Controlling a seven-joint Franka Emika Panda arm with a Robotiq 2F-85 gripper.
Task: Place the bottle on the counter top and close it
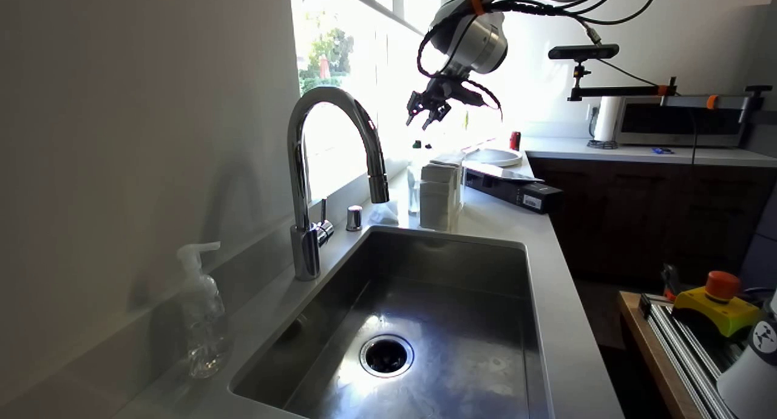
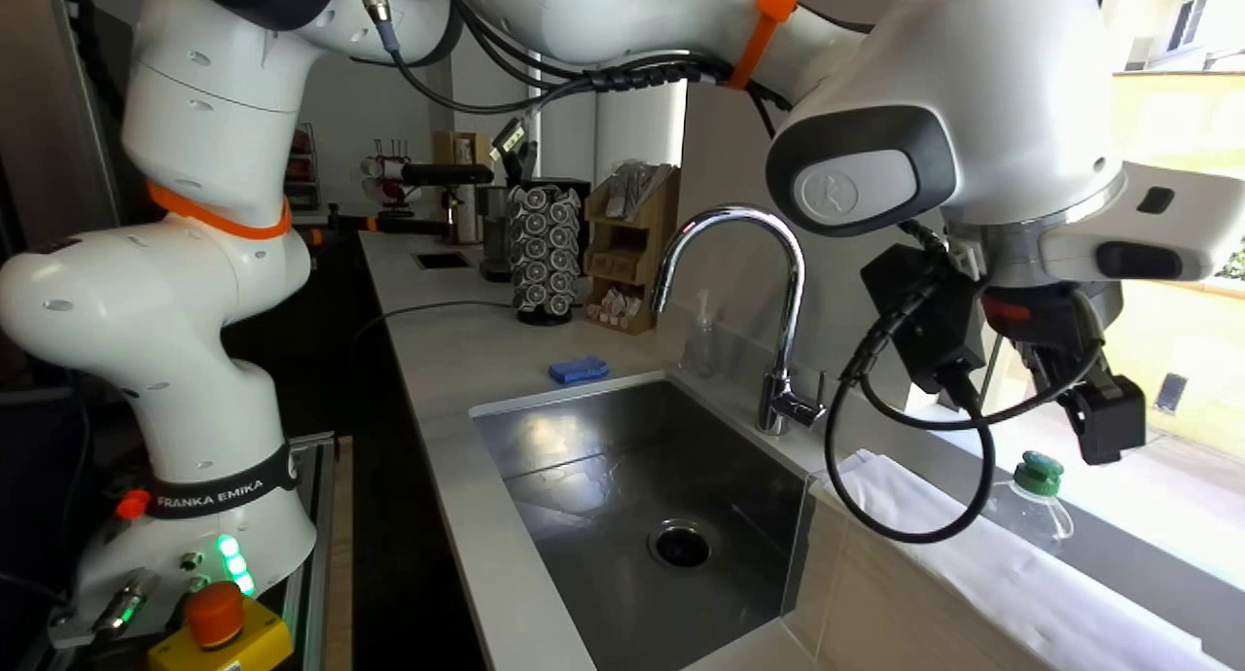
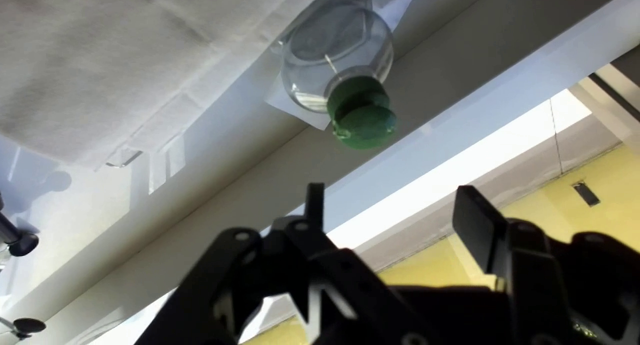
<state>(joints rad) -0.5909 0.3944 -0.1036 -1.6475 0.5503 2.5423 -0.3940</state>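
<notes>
The bottle [image 1: 414,185] is clear, looking pale in an exterior view, with a green cap. It stands by the window side of the grey counter top [image 1: 573,340], past the sink. An exterior view shows its upper part [image 2: 1039,501] behind a white cloth or paper; its base is hidden there. In the wrist view the bottle [image 3: 340,45] lies beyond the fingertips; I cannot tell whether its cap's lid is open. My gripper [image 3: 390,192] is open and empty. In both exterior views it [image 1: 416,124] [image 2: 1104,447] hangs above the bottle, apart from it.
The steel sink [image 1: 534,322] and arched tap [image 1: 334,96] are on the near side of the bottle. A paper-covered boxy holder [image 1: 436,194] stands beside it. A long black box [image 1: 516,191], plate [image 1: 507,159] and red can [image 1: 515,141] lie farther along. A dispenser bottle [image 1: 203,328] stands by the wall.
</notes>
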